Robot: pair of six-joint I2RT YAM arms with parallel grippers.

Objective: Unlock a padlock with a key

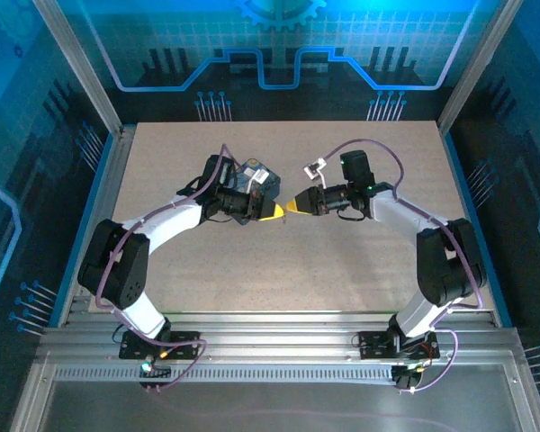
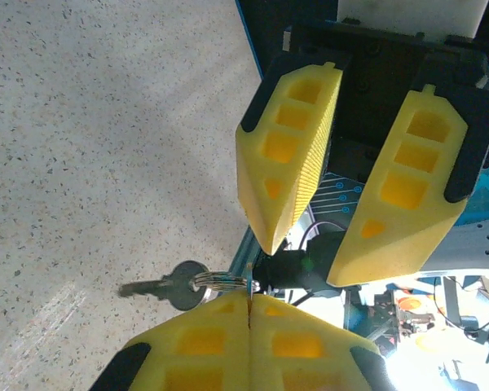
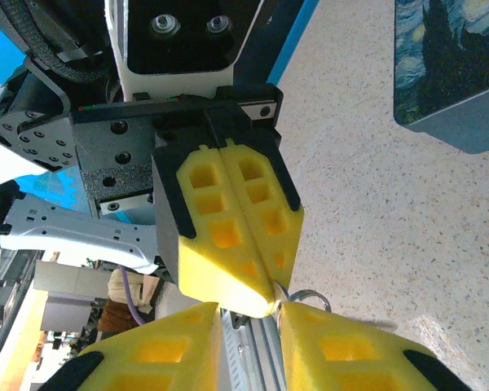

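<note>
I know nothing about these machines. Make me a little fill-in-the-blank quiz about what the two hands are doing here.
1. The left hand is pinched shut on the ring of a small silver ____.
2. The right hand, facing it, has its yellow fingers ____.
3. The swirl-patterned box nearby is mostly dark ____.
Missing words: key; open; blue.

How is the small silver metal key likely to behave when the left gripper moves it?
Likely stiff yet free to swing: the small silver metal key sits on a wire ring pinched by the left gripper. Probably light, being thin and small.
</note>
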